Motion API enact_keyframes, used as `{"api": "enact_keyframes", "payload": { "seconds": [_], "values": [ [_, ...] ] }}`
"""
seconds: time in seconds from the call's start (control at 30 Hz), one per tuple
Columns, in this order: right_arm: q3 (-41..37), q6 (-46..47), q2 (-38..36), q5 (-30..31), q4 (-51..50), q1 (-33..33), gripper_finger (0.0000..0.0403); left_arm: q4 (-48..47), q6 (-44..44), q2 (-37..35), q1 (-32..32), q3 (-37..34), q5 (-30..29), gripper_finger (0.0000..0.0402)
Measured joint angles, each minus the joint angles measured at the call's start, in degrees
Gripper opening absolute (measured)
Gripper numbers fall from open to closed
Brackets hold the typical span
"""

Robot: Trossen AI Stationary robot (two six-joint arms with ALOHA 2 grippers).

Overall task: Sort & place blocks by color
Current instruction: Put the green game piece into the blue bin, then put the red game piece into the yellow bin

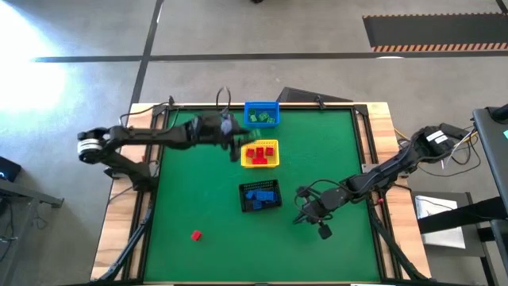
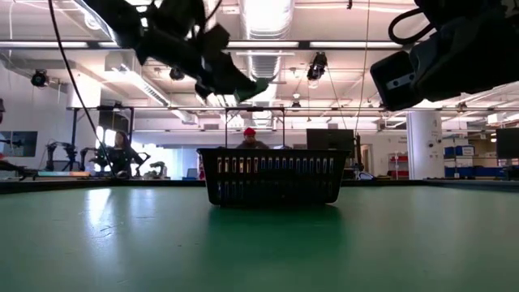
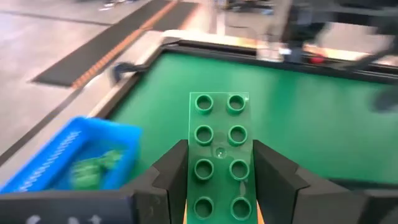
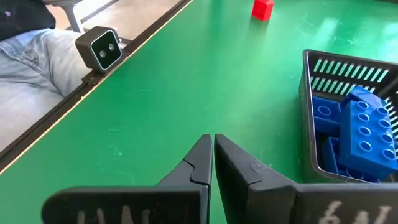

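Three mesh baskets sit in a line down the middle of the green surface: a blue basket at the far edge holding green blocks, a yellow basket just nearer with red blocks in it, and a black basket nearer still filled with blue blocks. One lone red block lies on the surface well apart from the baskets, toward the near left. The left gripper hangs above the surface beside the blue and yellow baskets, on their left, and its fingers are clamped on the sides of a long green block with two rows of studs, which sticks out forward past the fingertips; in the left wrist view the blue basket with its green blocks shows off to one side of this block. In the low view the green block's tip juts from the left gripper high over the black basket. The right gripper waits to the right of the black basket, its fingers pressed together with nothing between them, hovering over bare green; the right wrist view shows the black basket's blue blocks close by and the lone red block farther off.
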Motion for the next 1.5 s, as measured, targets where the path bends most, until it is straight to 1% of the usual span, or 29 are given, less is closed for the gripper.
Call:
{"api": "enact_keyframes", "payload": {
  "seconds": [0.1, 0.2, 0.37, 0.47, 0.6, 0.67, 0.77, 0.93, 1.13, 1.2, 1.33, 1.4, 1.5],
  "values": [
    [0.0, -0.02, 0.71, 0.0, 0.17, 0.0, 0.0009, -0.02, -1.1, 3.32, 4.06, 1.92, -0.02, 0.0121],
    [0.0, -0.04, 1.54, 0.02, 0.81, 0.0, 0.0009, -0.03, -0.87, 7.56, 6.5, 4.48, 0.05, 0.0121],
    [-0.01, -0.06, 2.52, -0.02, 1.34, 0.0, 0.0009, -1.47, -0.63, 16.73, 10.47, 12.03, 0.2, 0.0121],
    [-0.02, -0.01, 2.52, -0.02, 1.62, 0.0, 0.0009, -5.51, -0.68, 21.98, 13.23, 18.75, 0.17, 0.0121],
    [-0.02, -0.04, 2.41, -0.04, 1.62, 0.0, 0.0009, -13.28, -0.94, 28.37, 15.95, 27.23, 0.18, 0.0121],
    [-0.02, -0.06, 2.45, -0.04, 1.63, 0.0, 0.0009, -16.39, -0.43, 30.94, 16.64, 30.14, 0.17, 0.0121],
    [-0.02, -0.04, 2.47, -0.07, 1.62, 0.0, 0.0009, -17.98, 0.46, 34.13, 17.22, 32.99, 0.28, 0.0121],
    [-0.02, -0.04, 2.47, -0.09, 1.57, 0.01, 0.0009, -18.31, 0.46, 37.15, 18.33, 35.51, 0.35, 0.0121],
    [-0.02, -0.06, 2.47, -0.1, 1.59, 0.0, 0.0009, -18.25, 0.45, 37.46, 18.93, 35.72, 0.28, 0.0121],
    [-0.02, -0.06, 2.47, -0.09, 1.61, 0.0, 0.0009, -18.39, 0.44, 37.46, 18.93, 35.69, 0.28, 0.0139],
    [-0.02, -0.06, 2.47, -0.09, 1.64, 0.0, 0.0009, -18.37, 0.46, 37.46, 18.95, 35.64, 0.28, 0.0191],
    [-0.02, -0.06, 2.47, -0.09, 1.64, 0.0, 0.0009, -18.42, 0.47, 37.12, 18.97, 35.54, 0.26, 0.0198],
    [-0.02, -0.06, 2.47, -0.09, 1.64, 0.0, 0.0009, -18.13, 0.91, 35.83, 18.95, 35.47, 0.26, 0.0194]
  ]
}}
